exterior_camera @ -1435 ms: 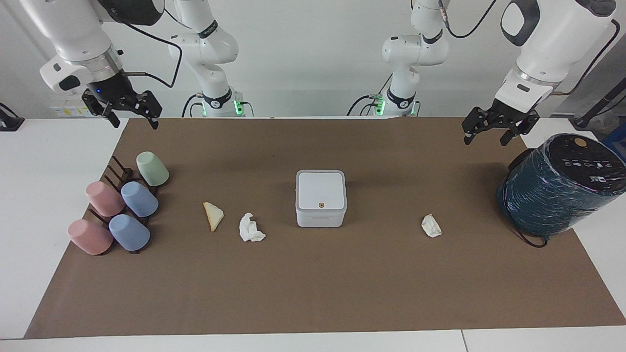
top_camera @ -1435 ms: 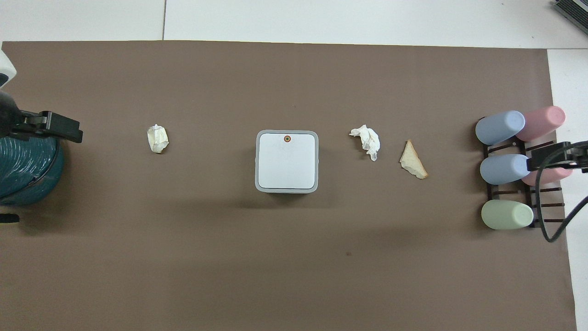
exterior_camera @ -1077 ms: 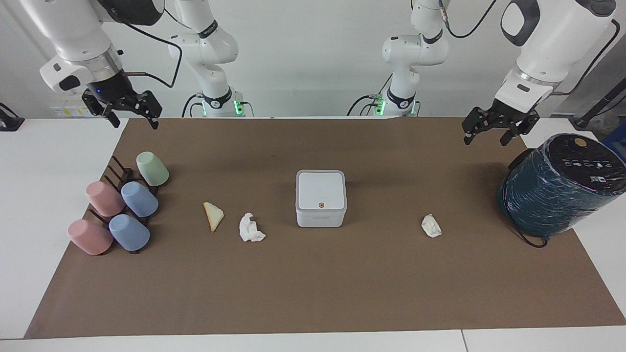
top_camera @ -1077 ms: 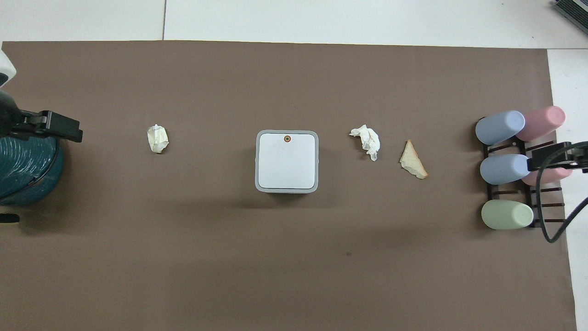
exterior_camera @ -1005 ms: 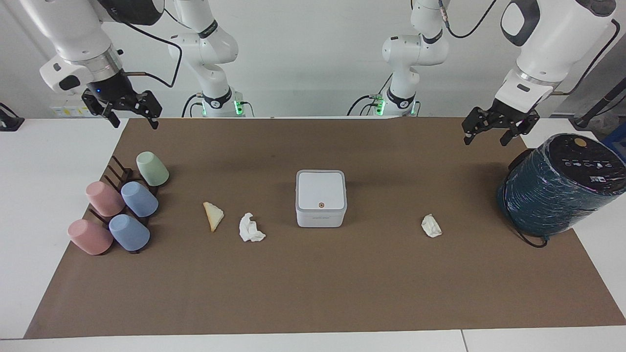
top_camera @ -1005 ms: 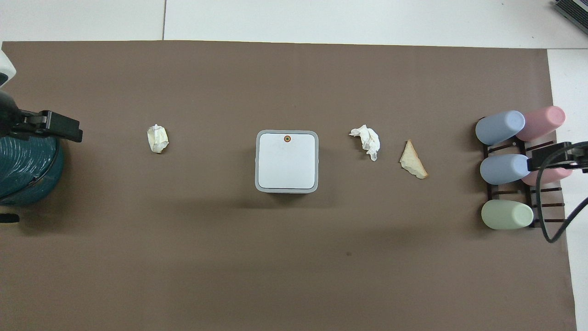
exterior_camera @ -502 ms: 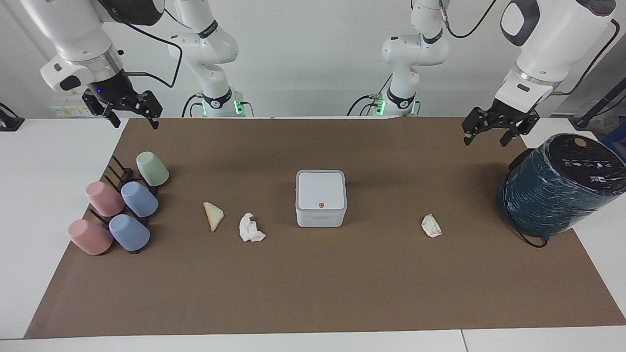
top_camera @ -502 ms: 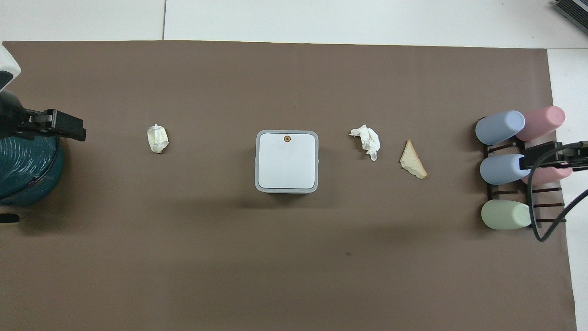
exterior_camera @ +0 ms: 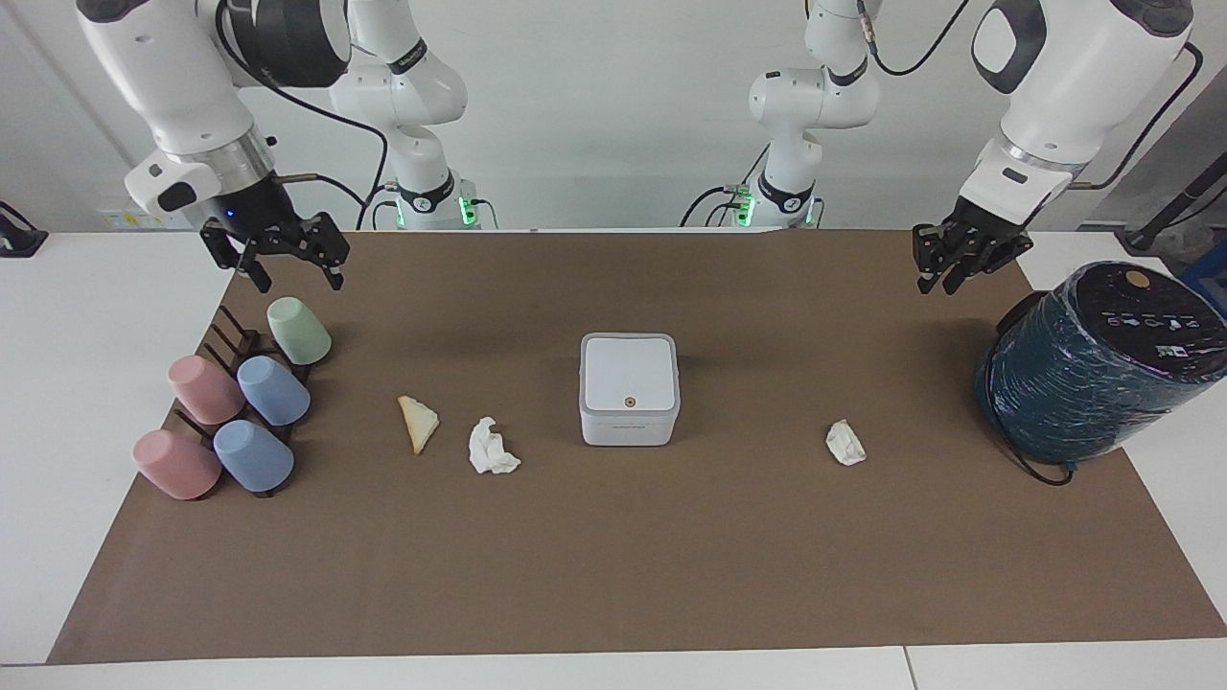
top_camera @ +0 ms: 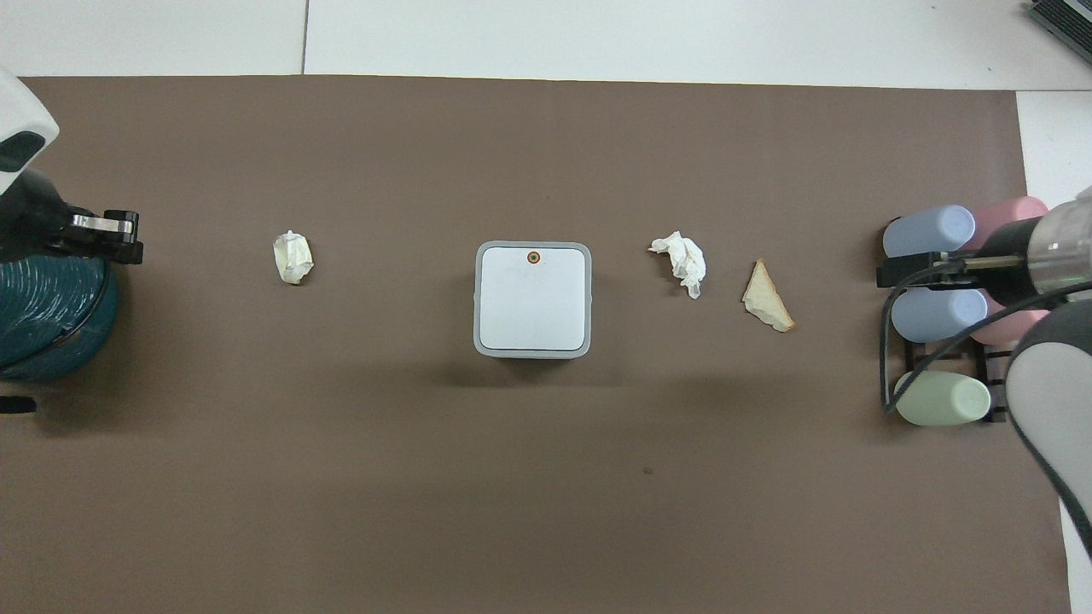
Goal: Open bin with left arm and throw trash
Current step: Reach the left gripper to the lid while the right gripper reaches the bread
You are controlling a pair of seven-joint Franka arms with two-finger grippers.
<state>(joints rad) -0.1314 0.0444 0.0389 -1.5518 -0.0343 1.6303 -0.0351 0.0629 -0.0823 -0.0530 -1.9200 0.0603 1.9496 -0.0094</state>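
The white bin (exterior_camera: 628, 383) stands mid-mat with its lid shut, the orange dot on the lid's edge farther from the robots; it also shows in the overhead view (top_camera: 533, 298). A tan bread slice (exterior_camera: 418, 422) and a white paper wad (exterior_camera: 492, 448) lie beside it toward the right arm's end. Another wad (exterior_camera: 845, 443) lies toward the left arm's end. My left gripper (exterior_camera: 941, 283) hangs in the air over the mat beside the teal cylinder, holding nothing. My right gripper (exterior_camera: 298, 280) is open and empty over the mat's edge by the green cup.
A big dark-teal wrapped cylinder (exterior_camera: 1093, 364) stands at the left arm's end. A dark rack with several pastel cups (exterior_camera: 240, 402) lies at the right arm's end. The brown mat (exterior_camera: 613, 575) covers the table.
My right gripper has come down and moved inward toward the green cup. My left gripper has shifted slightly toward the middle and looks narrower. The bin and scraps have not moved.
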